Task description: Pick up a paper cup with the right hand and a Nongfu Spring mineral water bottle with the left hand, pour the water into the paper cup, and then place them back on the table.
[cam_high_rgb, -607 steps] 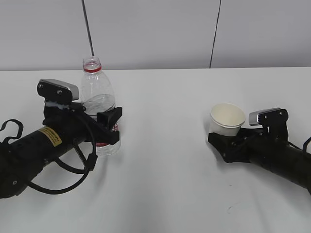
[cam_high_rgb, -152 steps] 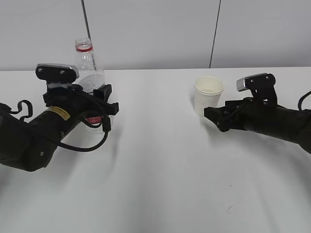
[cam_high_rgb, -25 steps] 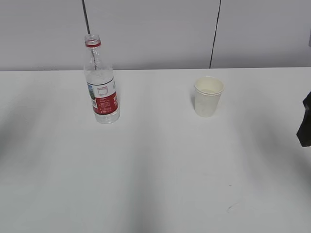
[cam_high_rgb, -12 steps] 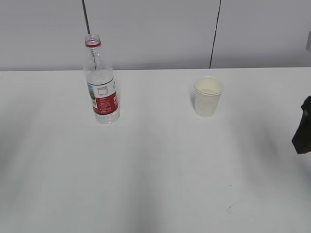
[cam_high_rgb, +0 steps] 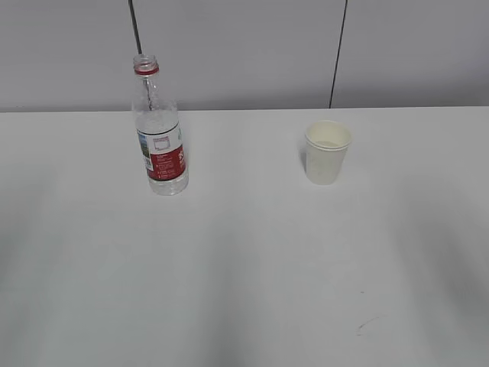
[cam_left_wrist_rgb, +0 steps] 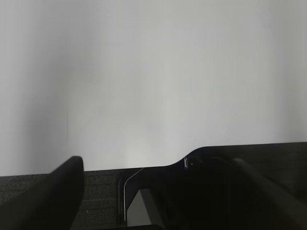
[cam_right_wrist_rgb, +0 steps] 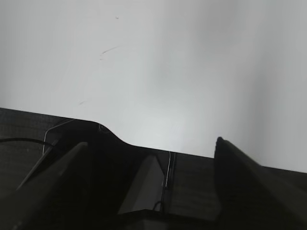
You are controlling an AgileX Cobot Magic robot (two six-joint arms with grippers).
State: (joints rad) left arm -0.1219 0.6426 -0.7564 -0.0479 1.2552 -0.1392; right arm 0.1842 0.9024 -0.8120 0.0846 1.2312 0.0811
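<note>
The Nongfu Spring bottle stands upright and uncapped at the back left of the white table. The paper cup stands upright at the back right, well apart from the bottle. Neither arm shows in the exterior view. In the left wrist view my left gripper is open and empty, with the table's near edge and bare tabletop ahead of it. In the right wrist view my right gripper is open and empty, also at the table's edge. Bottle and cup are out of both wrist views.
A grey wall with two dark vertical lines rises behind the table. A small dark scratch marks the tabletop near the front right; scratches also show in the right wrist view. Dark structure lies below the table edge.
Both grippers have let go of the bottle and cup and drawn back. Over the last second the right arm's tip slid out of the exterior view at the right edge.
</note>
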